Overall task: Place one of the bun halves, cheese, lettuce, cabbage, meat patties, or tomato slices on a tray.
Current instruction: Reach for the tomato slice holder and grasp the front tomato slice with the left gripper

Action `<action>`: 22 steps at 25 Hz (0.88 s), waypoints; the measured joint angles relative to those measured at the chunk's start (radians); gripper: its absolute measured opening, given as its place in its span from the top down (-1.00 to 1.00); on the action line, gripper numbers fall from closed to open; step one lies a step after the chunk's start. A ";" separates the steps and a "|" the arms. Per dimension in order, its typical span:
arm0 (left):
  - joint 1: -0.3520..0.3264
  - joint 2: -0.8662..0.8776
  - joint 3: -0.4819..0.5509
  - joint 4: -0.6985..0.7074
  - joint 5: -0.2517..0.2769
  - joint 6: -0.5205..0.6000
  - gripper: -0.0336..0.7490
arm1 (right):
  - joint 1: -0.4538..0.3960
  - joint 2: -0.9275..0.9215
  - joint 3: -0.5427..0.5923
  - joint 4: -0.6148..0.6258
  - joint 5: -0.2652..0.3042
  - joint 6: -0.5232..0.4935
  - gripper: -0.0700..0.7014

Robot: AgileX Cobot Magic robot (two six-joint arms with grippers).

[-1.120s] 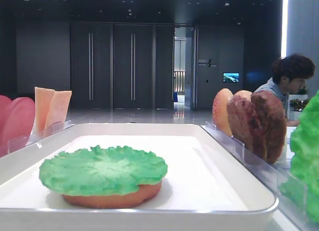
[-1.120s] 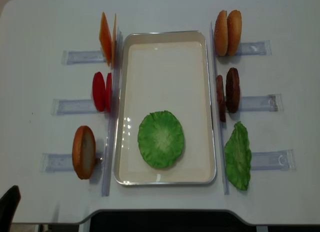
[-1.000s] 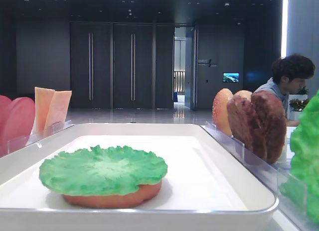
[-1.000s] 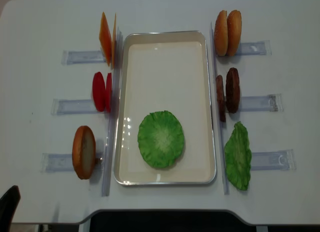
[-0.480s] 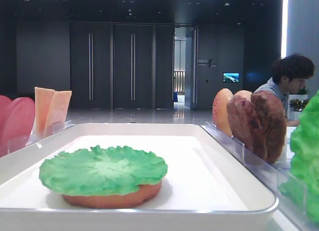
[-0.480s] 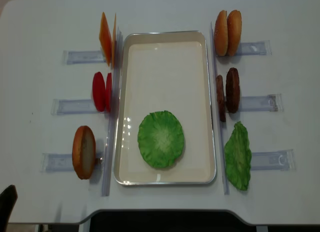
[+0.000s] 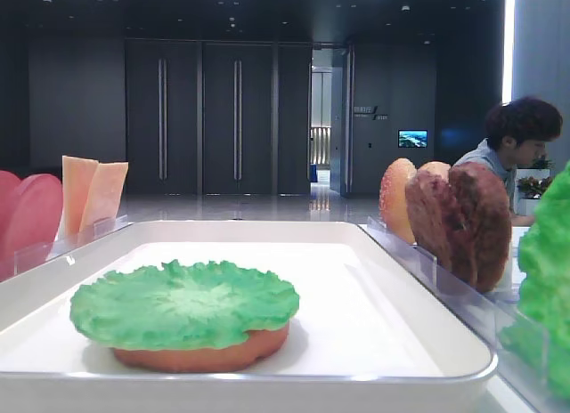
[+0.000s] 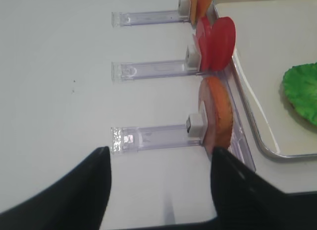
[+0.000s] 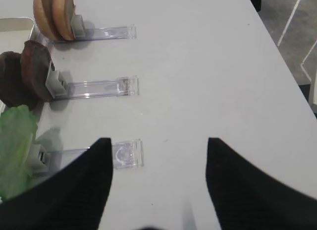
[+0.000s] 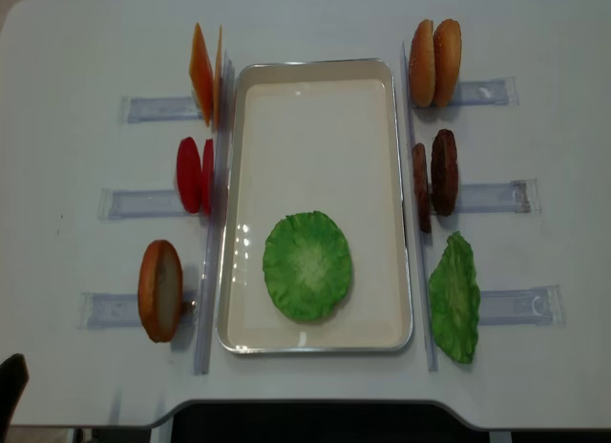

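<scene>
The tray (image 10: pixel 315 80) is the landmark you can use for everything here. It lies in the middle of the table (image 10: pixel 76 42), with its long sides running away from you.

Inside the tray, at the near end, you see one lettuce (image 10: pixel 307 264) leaf lying flat. In the low front view a flat bun half (image 7: pixel 214 352) shows under this leaf.

To the left of the tray you have three clear holders (image 10: pixel 158 108), each touching or just beside the rim. From far to near they carry the cheese (image 10: pixel 202 73), the tomato slices (image 10: pixel 195 174) and one bun (image 10: pixel 159 290) standing on its edge.

To the right of the tray, from far to near, you find two domed buns (image 10: pixel 435 62), two patties (image 10: pixel 435 175) and a second lettuce leaf (image 10: pixel 453 298), all standing on edge in their holders.

Your left gripper (image 8: pixel 161 185) is near the left front corner of the tray, above the bare table, and its fingers (image 8: pixel 84 190) stand apart with nothing between them. The holder with the single bun is just ahead of it.

Your right gripper (image 9: pixel 158 183) is to the right of the tray, also with fingers apart and holding nothing. The holder of the second leaf is just ahead of it.
</scene>
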 joint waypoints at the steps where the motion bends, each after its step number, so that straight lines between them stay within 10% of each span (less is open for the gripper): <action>1: 0.000 0.024 -0.008 -0.001 0.008 -0.001 -0.31 | 0.000 0.000 0.000 0.000 0.000 0.000 -0.22; 22: 0.000 0.733 -0.300 -0.006 0.017 -0.079 -0.31 | 0.000 0.000 0.000 0.000 0.000 0.000 -0.22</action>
